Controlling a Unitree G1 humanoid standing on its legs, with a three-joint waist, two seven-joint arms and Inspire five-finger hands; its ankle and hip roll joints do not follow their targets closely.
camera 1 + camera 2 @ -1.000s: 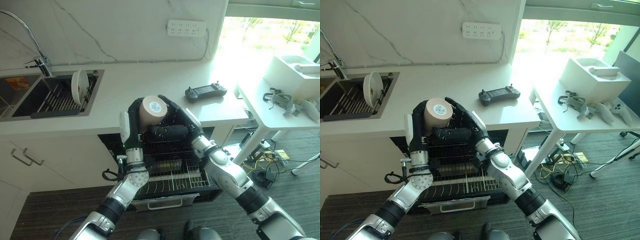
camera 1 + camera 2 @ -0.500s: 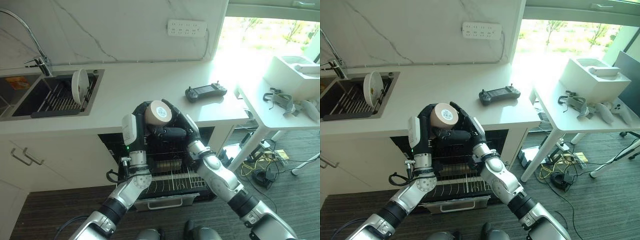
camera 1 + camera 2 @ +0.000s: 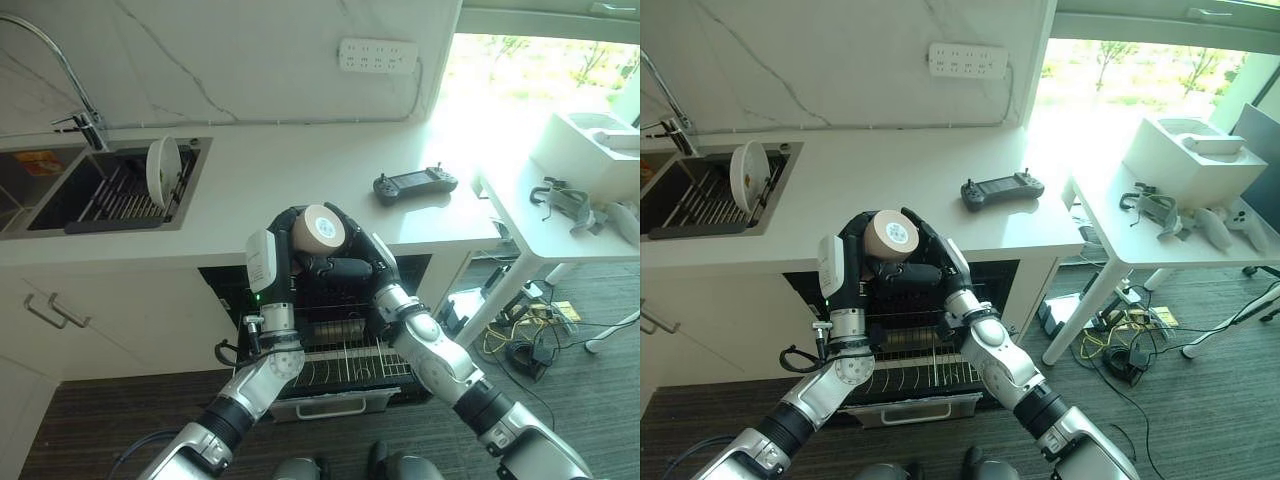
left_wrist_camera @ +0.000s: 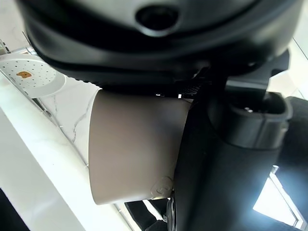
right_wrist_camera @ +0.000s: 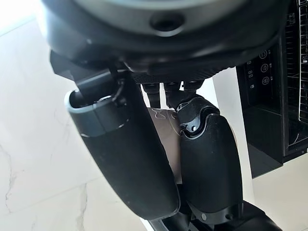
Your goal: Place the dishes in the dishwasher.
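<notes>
- Left hand (image 3: 283, 262) and right hand (image 3: 345, 262) both curl round a beige cup (image 3: 318, 229).
- Cup held base-up between them, above the open dishwasher rack (image 3: 340, 352).
- A plate (image 3: 160, 171) stands in the sink (image 3: 40, 215), far to the left hand's side.

No text is legible. A round white label (image 3: 320, 228) with bluish print is noted on the upturned base of the cup (image 4: 134, 154), which is gripped between the left hand (image 3: 272, 262) and the right hand (image 3: 352, 266). The print cannot be made out. Small round symbols (image 5: 262, 65) are seen on the dishwasher panel (image 5: 255, 91) beyond the right hand, and these are unreadable too.
</notes>
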